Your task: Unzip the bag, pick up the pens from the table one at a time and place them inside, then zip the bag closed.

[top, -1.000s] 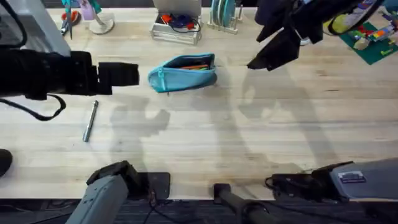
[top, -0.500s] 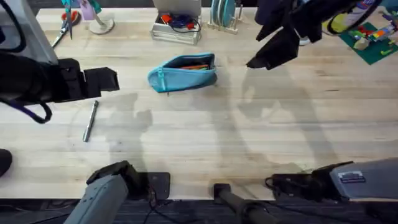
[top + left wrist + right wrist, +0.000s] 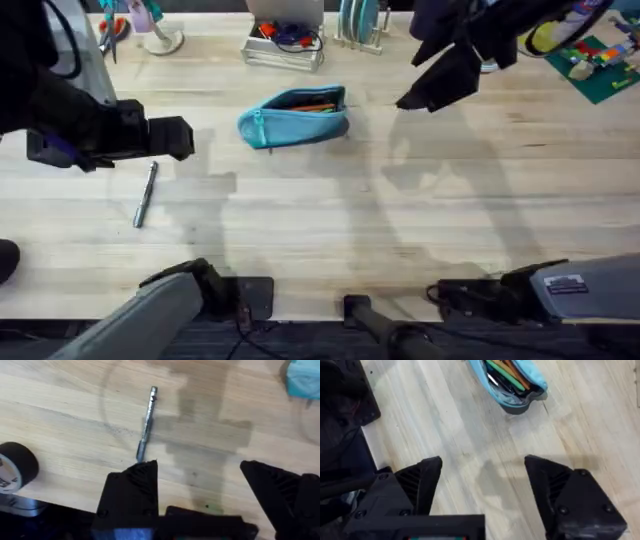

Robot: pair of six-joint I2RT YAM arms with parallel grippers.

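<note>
- Silvery grey pen (image 3: pixel 146 194) lies alone on the pale plank table (image 3: pixel 400 230) in the overhead view, at about 5 o'clock just below the left gripper (image 3: pixel 185 138). Its long axis runs near 12–6, slightly tilted. Left arm is far nearer. Teal bag (image 3: pixel 294 117) sits unzipped at 3 o'clock of that gripper, pens inside. Right gripper (image 3: pixel 412 100) hovers at the bag's 3 o'clock.
- Left wrist: left gripper (image 3: pixel 200 475) spread wide, empty, pen (image 3: pixel 147 421) ahead, off-centre toward one finger.
- Right wrist: right gripper (image 3: pixel 482 472) gaping, empty; bag (image 3: pixel 509 382) mouth open, holding orange and dark pens (image 3: pixel 506 375).
</note>
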